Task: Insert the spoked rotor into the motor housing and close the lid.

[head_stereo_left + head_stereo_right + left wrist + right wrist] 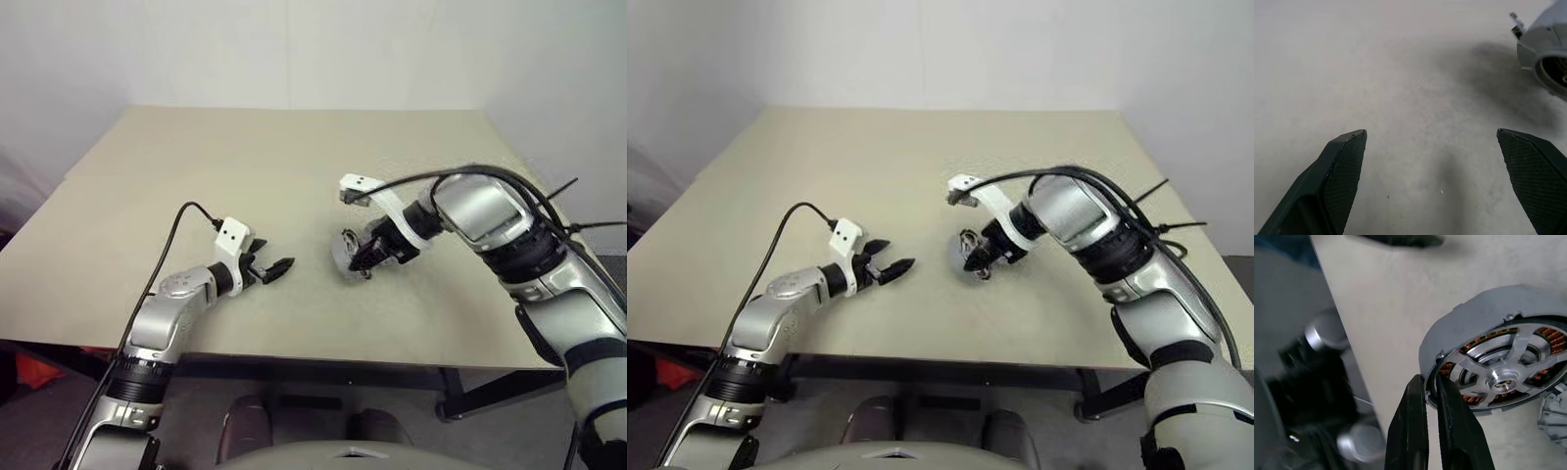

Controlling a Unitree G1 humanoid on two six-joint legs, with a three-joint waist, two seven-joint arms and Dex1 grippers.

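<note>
The motor housing (1474, 318), a round grey metal dish, is held tilted on its edge near the middle of the table. The spoked rotor (1503, 377) sits inside it, with silver spokes over copper-brown windings. My right gripper (1431, 379) is shut on the housing's rim, one finger outside the wall and one over the rotor's edge. From the head I see that same right gripper (366, 257) coming at the housing (344, 252) from the right. My left gripper (270, 268) hovers open and empty to its left, apart from it. I cannot make out the lid for certain.
A pale silver cast part (1553, 415) lies next to the housing; I cannot tell what it is. The beige table (245, 166) ends in a front edge just below both grippers. A black cable (176, 230) loops over my left forearm.
</note>
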